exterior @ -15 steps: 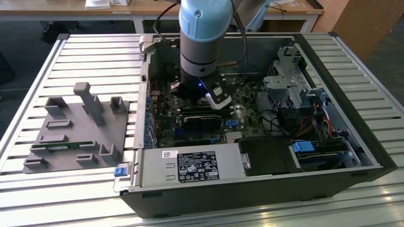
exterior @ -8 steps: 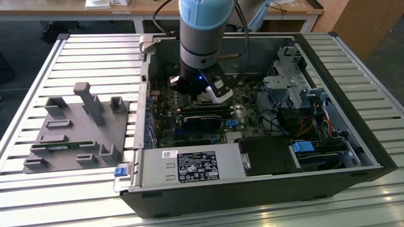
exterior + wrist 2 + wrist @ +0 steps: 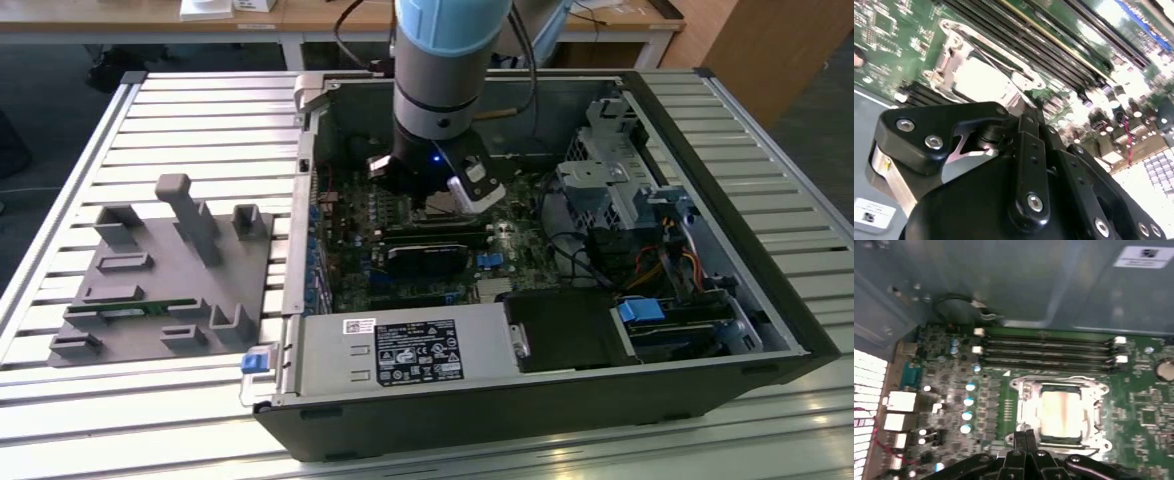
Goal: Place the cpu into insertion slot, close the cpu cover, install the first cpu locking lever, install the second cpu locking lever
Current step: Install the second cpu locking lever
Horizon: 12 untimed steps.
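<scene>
Here we find the gripper (image 3: 1026, 437) lowered inside the open computer case (image 3: 747, 200), its fingers (image 3: 1026, 445) pressed together with nothing between them, tips just at the near edge of the insertion slot (image 3: 1021, 405) on the green board (image 3: 1149, 415). The cpu (image 3: 1061, 412) already lies flat in that slot, and in both wrist views the cpu cover (image 3: 1019, 75) appears to lie down over it as a silvery frame around the pale chip. We judge the work now concerns a locking lever beside the slot, though we cannot make out which one. To do it well we should push steadily along the lever's arc, keeping clear of the memory slots (image 3: 1049, 347) nearby.
</scene>
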Available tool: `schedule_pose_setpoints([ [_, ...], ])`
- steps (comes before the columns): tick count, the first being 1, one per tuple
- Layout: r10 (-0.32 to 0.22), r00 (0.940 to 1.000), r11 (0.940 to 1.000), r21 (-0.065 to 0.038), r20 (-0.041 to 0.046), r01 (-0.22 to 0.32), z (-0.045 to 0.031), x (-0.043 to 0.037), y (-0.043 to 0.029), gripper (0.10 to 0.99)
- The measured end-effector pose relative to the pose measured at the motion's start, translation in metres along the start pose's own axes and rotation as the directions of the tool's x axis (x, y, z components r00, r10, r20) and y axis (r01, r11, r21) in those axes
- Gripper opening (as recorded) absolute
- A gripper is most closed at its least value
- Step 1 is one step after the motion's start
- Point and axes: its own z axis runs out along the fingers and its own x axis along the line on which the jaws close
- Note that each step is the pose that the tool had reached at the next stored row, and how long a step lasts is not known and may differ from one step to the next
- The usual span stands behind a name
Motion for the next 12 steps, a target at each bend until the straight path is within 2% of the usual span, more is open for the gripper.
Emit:
schedule_pose_setpoints([
  [4, 0.000, 1.0000, 1.0000, -0.004, -0.0010, 0.000, -0.0001, -0.0148, -0.0001, 0.106],
  [6, 0.000, 1.0000, 1.0000, -0.004, -0.0016, 0.000, -0.0024, -0.0168, 0.0004, 0.106],
  [10, 0.001, 1.0000, 1.0000, -0.004, -0.0024, -0.001, -0.0143, -0.0173, 0.0037, 0.106],
  [12, 0.001, 1.0000, 1.0000, -0.005, -0.0057, -0.002, -0.0155, -0.0201, 0.0035, 0.106],
])
